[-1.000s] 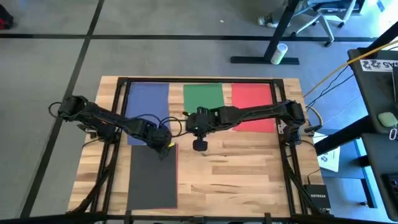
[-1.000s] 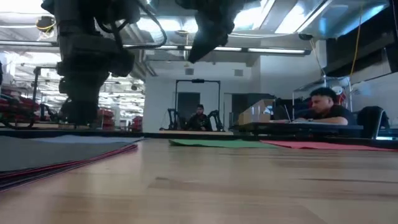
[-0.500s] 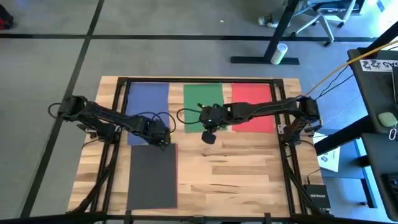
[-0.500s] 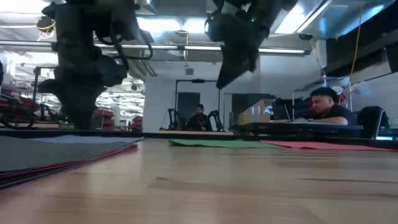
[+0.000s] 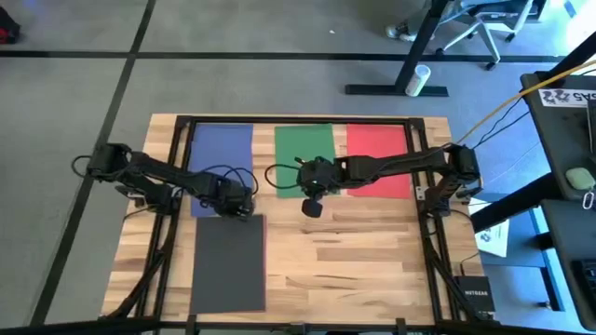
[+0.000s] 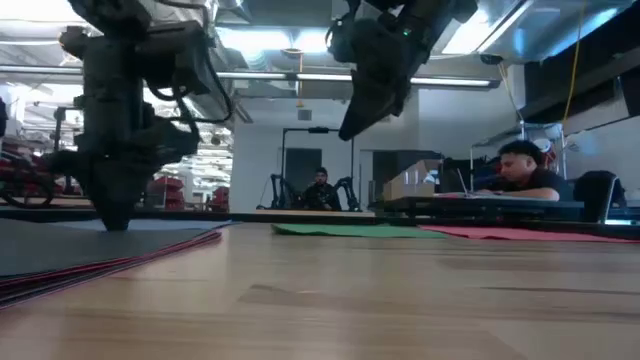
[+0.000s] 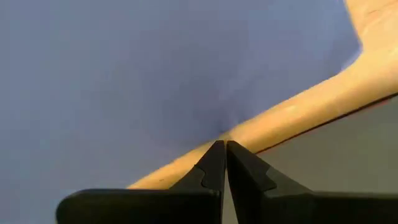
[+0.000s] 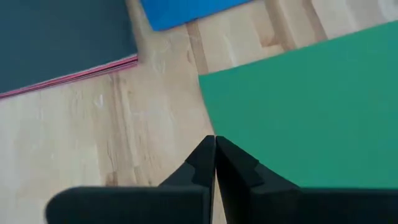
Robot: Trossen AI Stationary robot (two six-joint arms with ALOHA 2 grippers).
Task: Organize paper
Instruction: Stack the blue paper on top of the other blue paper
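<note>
high view: blue sheet [image 5: 222, 154], green sheet [image 5: 304, 149] and red sheet [image 5: 379, 158] lie in a row along the table's [image 5: 372, 270] far side, the dark grey stack [image 5: 228, 265] nearer. the right wrist view shows pink edges [image 8: 81, 74] beneath that stack. left gripper [image 7: 224, 149] and right gripper [image 8: 214, 144] hover, fingers pressed together, empty. no legible writing.

Closed right end effector [image 8: 214, 163] above green sheet's [image 8: 311, 106] edge on table [image 8: 93, 137]

A wooden table [image 5: 372, 251] on grey floor, an office chair [image 5: 480, 23], and a seated person [image 6: 525, 170] beyond.
</note>
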